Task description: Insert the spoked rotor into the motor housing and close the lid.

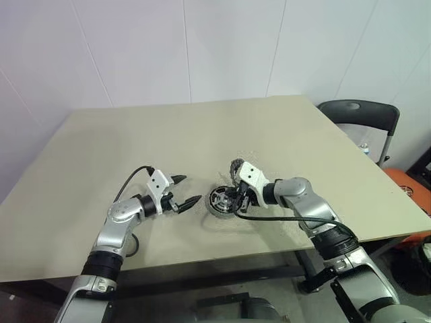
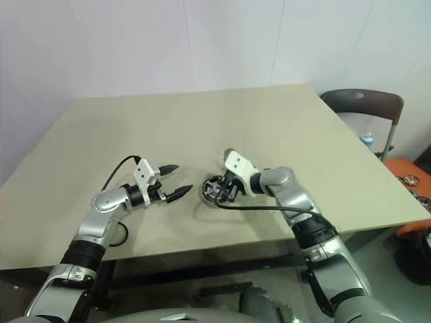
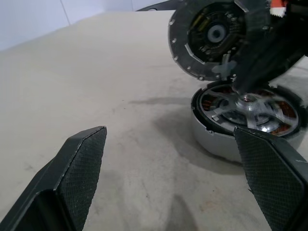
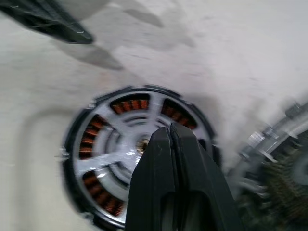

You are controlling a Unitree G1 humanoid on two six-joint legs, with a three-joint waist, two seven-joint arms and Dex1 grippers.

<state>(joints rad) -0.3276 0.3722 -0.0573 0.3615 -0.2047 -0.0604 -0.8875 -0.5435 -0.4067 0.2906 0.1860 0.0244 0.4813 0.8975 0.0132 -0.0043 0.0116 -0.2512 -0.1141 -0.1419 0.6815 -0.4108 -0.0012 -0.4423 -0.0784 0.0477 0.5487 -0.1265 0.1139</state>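
Rotor seated, lid waiting.
Right gripper (image 4: 169, 132), closed, presses the spoked rotor (image 3: 250, 108) into the motor housing (image 3: 216, 142); left gripper (image 1: 183, 190) open near the counter's (image 1: 202, 134) front edge.

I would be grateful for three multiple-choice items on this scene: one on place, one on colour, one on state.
1. Where does the housing sit?
A. on the table
B. on the chair
C. in the left gripper

2. What colour are the windings?
A. blue
B. copper-orange
C. green

3. How do the left gripper's jaws stand?
A. shut on the housing
B. shut empty
C. open

Answers: 1 A, it rests flat on the tabletop; 2 B, orange coils show between the silver spokes; 3 C, the two jaws stand wide apart with nothing between them.
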